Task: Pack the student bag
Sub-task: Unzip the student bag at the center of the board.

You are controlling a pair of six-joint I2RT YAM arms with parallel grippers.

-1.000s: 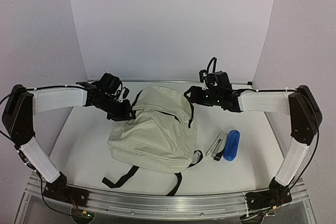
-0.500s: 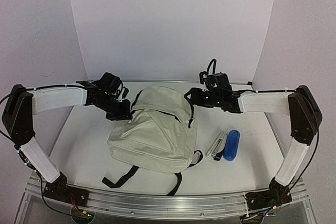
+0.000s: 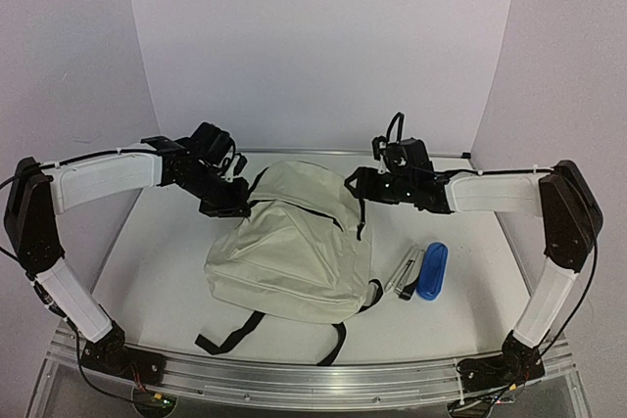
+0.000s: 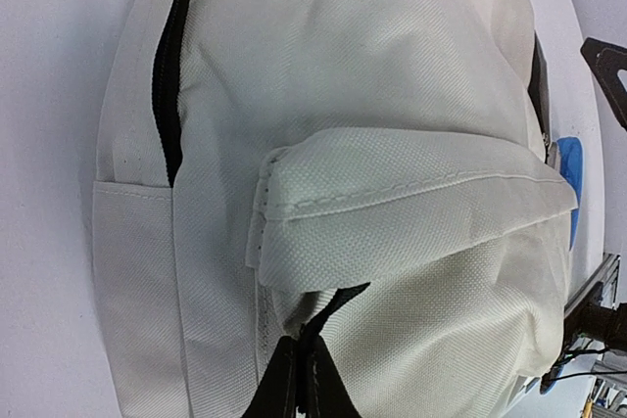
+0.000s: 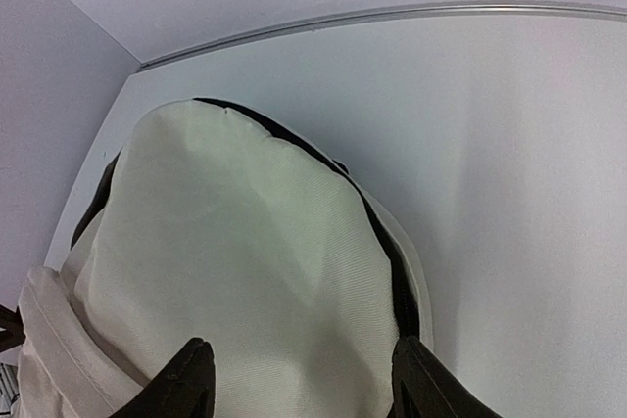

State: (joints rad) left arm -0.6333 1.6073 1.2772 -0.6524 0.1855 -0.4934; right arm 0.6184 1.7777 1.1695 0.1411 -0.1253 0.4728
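bag [image 3: 284, 252] looked soft, floppy, likely light; lay just beside the blue case [image 3: 432, 271] | left gripper [image 4: 297, 379] jaws pinched the zipper [image 4: 333, 302], far from the case | right gripper [image 5: 299, 379] jaws stood apart around bag top | zipper tab seemed the best hold

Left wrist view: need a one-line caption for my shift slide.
Left gripper closed on the cream backpack at its black zipper, just below the front pocket flap.
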